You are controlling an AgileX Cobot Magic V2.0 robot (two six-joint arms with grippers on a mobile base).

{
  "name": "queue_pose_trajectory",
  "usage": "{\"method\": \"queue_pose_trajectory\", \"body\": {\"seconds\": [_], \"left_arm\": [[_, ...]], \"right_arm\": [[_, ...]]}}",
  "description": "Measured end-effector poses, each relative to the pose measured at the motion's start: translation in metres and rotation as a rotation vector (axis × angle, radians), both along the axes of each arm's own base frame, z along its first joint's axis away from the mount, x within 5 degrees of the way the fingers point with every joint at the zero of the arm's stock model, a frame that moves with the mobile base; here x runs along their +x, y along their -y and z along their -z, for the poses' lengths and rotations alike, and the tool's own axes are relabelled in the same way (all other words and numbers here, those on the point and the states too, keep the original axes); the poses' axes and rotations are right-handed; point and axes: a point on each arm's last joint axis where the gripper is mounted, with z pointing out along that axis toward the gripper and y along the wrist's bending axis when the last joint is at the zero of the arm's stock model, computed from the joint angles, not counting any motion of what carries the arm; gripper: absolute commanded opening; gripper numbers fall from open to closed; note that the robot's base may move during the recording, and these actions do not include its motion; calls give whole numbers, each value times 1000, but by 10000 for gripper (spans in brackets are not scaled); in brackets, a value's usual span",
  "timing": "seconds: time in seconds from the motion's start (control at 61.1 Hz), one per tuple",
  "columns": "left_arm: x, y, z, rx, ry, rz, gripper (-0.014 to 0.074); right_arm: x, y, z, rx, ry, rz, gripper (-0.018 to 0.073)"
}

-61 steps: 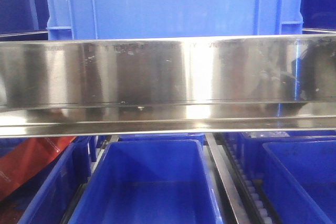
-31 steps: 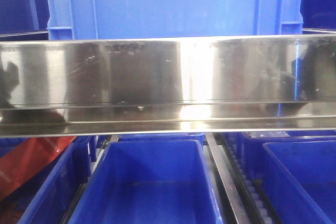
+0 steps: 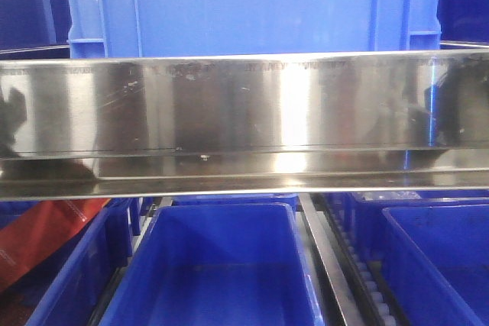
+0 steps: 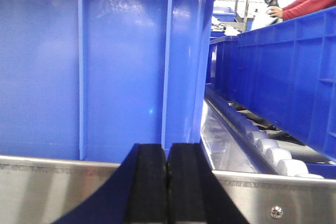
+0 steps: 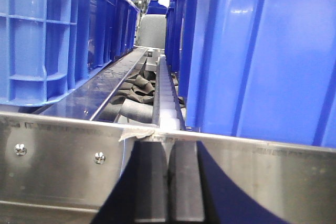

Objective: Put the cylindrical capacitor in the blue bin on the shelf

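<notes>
The cylindrical capacitor is not showing in any view, so its location cannot be told. Judging by type, it is likely handling as light, rigid and smooth — a grasp across the body should suit. The left gripper (image 4: 167,182) and right gripper (image 5: 168,182) are both sitting with pads together, nothing between. The shelf (image 3: 244,112) beam is crossing mid-frame; open room is lying in the blue bin (image 3: 221,265) at lower centre, between roller tracks (image 4: 262,145).

In the front-facing view, one steel shelf (image 3: 244,124) beam is seen, with one blue bin (image 3: 252,5) above it and three blue bins below: left (image 3: 72,265), middle (image 3: 218,265), right (image 3: 439,261).
</notes>
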Motion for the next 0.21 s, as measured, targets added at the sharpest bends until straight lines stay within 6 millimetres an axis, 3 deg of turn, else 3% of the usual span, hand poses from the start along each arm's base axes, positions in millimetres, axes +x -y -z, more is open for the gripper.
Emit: {"method": "queue_pose_trajectory", "body": {"seconds": [0.213], "left_arm": [[0, 0, 0, 0, 0, 0, -111]], "right_arm": [[0, 0, 0, 0, 0, 0, -163]]}}
